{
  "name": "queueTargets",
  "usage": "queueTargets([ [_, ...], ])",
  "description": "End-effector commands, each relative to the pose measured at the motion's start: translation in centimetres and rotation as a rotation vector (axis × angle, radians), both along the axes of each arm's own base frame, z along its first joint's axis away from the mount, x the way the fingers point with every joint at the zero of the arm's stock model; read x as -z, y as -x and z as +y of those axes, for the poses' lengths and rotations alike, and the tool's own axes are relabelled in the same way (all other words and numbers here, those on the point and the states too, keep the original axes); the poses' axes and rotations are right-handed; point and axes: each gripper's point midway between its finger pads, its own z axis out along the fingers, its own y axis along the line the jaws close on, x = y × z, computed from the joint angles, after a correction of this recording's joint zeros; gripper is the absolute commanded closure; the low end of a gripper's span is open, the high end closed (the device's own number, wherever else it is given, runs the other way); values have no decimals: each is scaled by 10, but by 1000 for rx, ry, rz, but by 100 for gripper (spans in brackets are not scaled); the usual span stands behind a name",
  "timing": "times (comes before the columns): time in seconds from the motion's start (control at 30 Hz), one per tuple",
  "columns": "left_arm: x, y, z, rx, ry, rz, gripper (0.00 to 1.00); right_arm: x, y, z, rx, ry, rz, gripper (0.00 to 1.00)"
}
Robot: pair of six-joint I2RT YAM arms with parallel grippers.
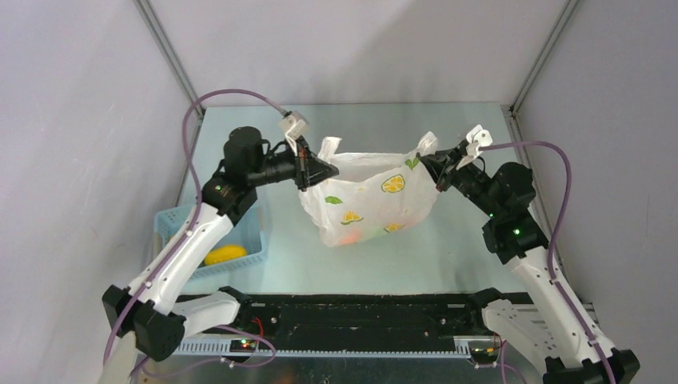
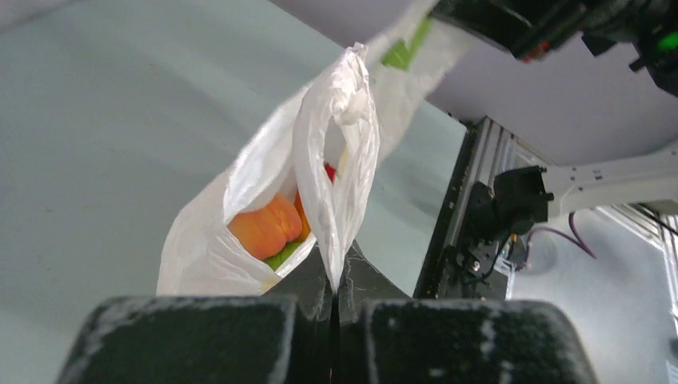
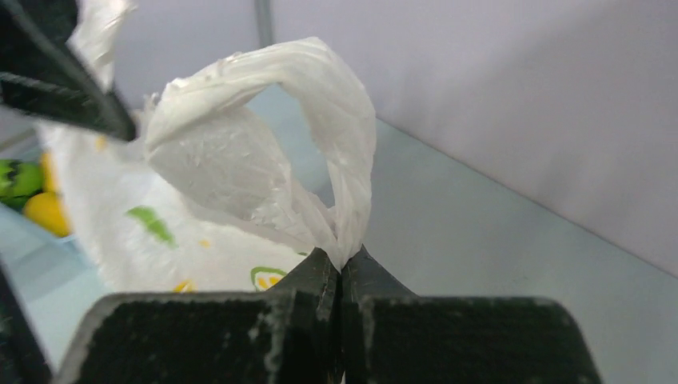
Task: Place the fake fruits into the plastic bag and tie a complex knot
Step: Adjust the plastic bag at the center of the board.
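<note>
The plastic bag (image 1: pixel 368 200) hangs stretched between the two arms over the table (image 1: pixel 456 256). From above I cannot tell whether its sagging bottom touches the surface. Through the thin film the top view gives only faint orange and red blurs of the fake fruits (image 1: pixel 356 234) low in the bag, so they cannot be counted.

The left wrist camera looks into the open mouth and shows more: a peach-orange fruit (image 2: pixel 268 228), a sliver of red fruit (image 2: pixel 329 170) behind it, and something green beneath, mostly covered by plastic.

The left gripper (image 2: pixel 334 292) is clenched on the bag's left handle strip (image 2: pixel 340 152), its jaws pressed together with the plastic pinched between them. The right gripper (image 3: pixel 342 272) is likewise clamped on the other handle, a loop (image 3: pixel 264 136) standing up from its tips.

The top view shows the light blue basket (image 1: pixel 172 220) at the left. It is partly covered by the left arm and holds a yellow fruit (image 1: pixel 225 254). Blurred yellow and green shapes at the left edge of the right wrist view cannot be identified.
</note>
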Motion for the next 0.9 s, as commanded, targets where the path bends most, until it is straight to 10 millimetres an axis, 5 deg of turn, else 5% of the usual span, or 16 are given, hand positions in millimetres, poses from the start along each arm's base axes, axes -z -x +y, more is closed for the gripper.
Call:
queueTargets([
  [0.0, -56, 1, 19, -83, 84, -111, 100, -17, 42, 17, -185, -19, 37, 100],
  [0.13, -60, -4, 22, -132, 102, -81, 100, -9, 65, 29, -315, -4, 101, 100],
  [0.33, -35, -18, 24, -187, 94, -1, 100, 19, 79, 37, -423, 22, 236, 100],
  [0.57, -3, 3, 16, -11, 9, -39, 94, 52, 80, 47, -513, 36, 398, 100],
  [0.63, -5, 8, 18, 8, -5, -69, 79, 53, 81, 49, -533, 33, 409, 100],
  [0.77, -37, 13, 22, -12, 14, -189, 13, 48, 85, 53, -568, 25, 394, 100],
  [0.8, -51, 14, 23, -18, 24, -230, 4, 47, 86, 53, -575, 22, 392, 100],
  [0.87, -80, 18, 22, -21, 47, -314, 1, 44, 88, 54, -589, 15, 389, 100],
])
